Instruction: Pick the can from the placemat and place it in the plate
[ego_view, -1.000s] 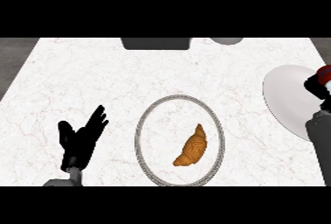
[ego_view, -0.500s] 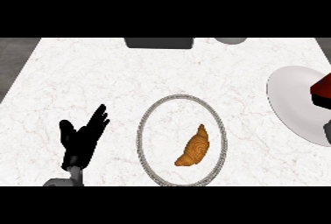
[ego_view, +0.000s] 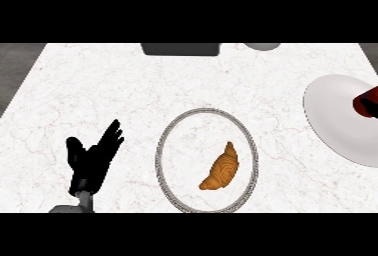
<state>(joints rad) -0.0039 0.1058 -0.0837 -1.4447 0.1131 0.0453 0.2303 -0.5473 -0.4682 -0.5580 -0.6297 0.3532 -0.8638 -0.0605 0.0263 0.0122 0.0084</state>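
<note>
Since the can (ego_view: 367, 102) sits over the plate (ego_view: 336, 120) at right edge, only release seems left; left hand (ego_view: 92, 157) rests open, right hand's mostly out of view.

At the right edge, the white plate (ego_view: 339, 120) is cut off, and only a sliver of the dark red can (ego_view: 367, 101) shows over it. The right robot hand is mostly out of view. Two grey things (ego_view: 181, 48) at the desk's far edge are cropped and unidentifiable.

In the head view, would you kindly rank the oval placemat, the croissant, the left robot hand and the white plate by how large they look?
1. Oval placemat, largest.
2. White plate, though the view's edge cuts it off, so its rank is unsure.
3. Left robot hand.
4. Croissant, smallest.
</note>
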